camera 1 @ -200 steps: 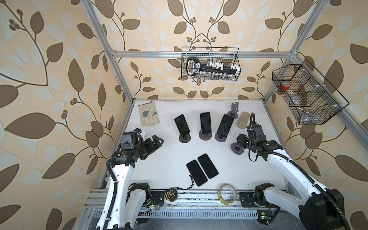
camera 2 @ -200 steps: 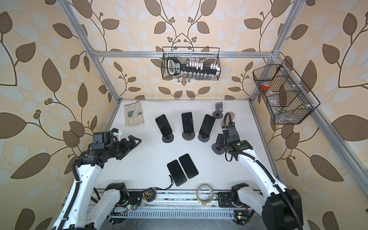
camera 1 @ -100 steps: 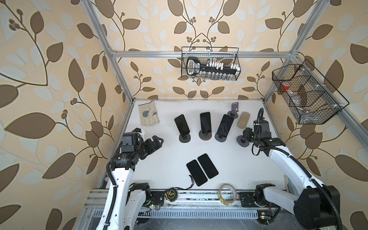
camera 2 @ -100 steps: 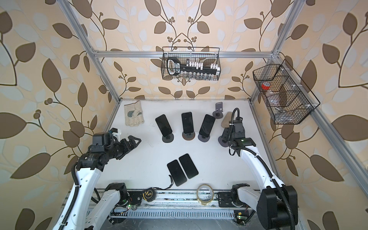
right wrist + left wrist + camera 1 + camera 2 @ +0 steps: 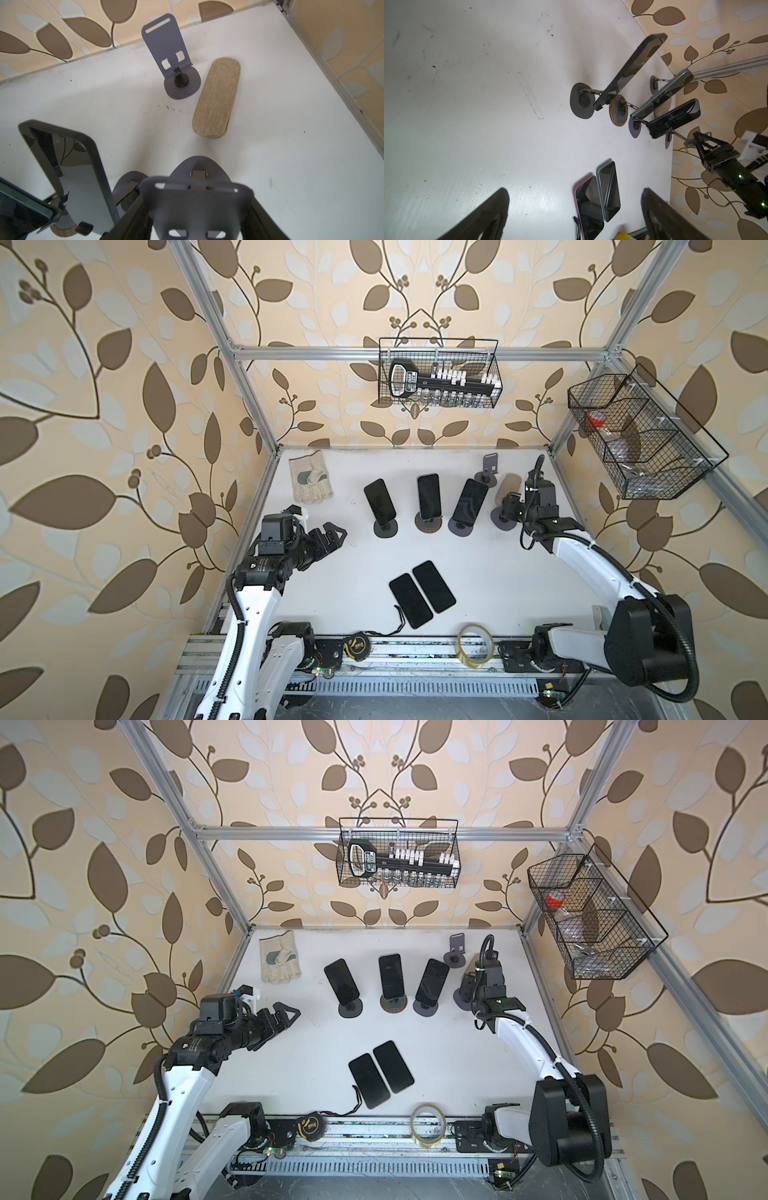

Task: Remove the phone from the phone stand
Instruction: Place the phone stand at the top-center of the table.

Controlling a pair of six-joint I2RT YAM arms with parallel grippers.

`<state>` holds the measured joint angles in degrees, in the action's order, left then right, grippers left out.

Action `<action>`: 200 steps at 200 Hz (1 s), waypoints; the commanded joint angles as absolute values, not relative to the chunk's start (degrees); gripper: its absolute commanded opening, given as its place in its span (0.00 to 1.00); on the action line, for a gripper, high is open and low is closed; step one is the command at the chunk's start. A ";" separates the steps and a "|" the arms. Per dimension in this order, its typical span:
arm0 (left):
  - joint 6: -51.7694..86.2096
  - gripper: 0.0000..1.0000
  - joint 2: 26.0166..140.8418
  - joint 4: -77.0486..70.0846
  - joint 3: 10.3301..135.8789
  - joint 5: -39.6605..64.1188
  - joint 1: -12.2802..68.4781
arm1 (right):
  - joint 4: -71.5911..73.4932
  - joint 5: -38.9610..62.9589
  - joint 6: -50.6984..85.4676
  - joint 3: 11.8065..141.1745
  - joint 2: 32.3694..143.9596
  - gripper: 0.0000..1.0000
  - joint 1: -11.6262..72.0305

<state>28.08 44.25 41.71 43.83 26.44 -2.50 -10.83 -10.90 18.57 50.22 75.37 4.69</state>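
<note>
So the right end effector (image 5: pixel 508 507) is clamped on an empty stand (image 5: pixel 195 199) by its back plate, base low at the bench (image 5: pixel 519 572) right beside the row. Can't tell if it's actually touching down. The left end effector (image 5: pixel 334 535) has its jaws wide apart with nothing in them, hanging over the left side of the bench, well apart from everything. Looks to me like the step is parking that stand, so lower it till the base sits flat, then let go. Keep it off the case (image 5: pixel 216 97) and the right phone (image 5: pixel 469 502), its closest neighbour. Three phones sit propped in a row mid-bench: left phone (image 5: pixel 379 501), mid phone (image 5: pixel 429 495) and that right one. Two flat phones (image 5: pixel 422 593) lie side by side nearer the front. The right phone is probably next. Its long axis runs up from the cradle lip, leaning back, with the top end toward the rear wall and a bit to the right, and the screen facing up and forward. I'd pinch it across the long edges and lift along that lean so the lip doesn't tip its own base over.
</note>
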 commanded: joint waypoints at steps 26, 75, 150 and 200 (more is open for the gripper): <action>27.60 0.99 43.88 40.52 43.70 26.61 -0.66 | -6.56 -10.20 13.58 61.17 83.04 0.48 3.64; 26.77 0.99 43.77 41.62 44.51 25.52 -0.58 | -7.73 -6.13 9.43 71.01 91.14 0.49 3.12; 27.55 0.99 45.44 40.70 43.73 26.92 -0.48 | -5.01 6.51 7.74 74.71 95.95 0.50 3.59; 27.91 0.99 45.53 41.06 43.76 25.51 -0.49 | -6.76 8.31 5.21 80.16 100.79 0.50 5.13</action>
<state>28.08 45.52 41.76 43.83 26.46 -1.04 -7.27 5.91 8.62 75.11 98.52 4.05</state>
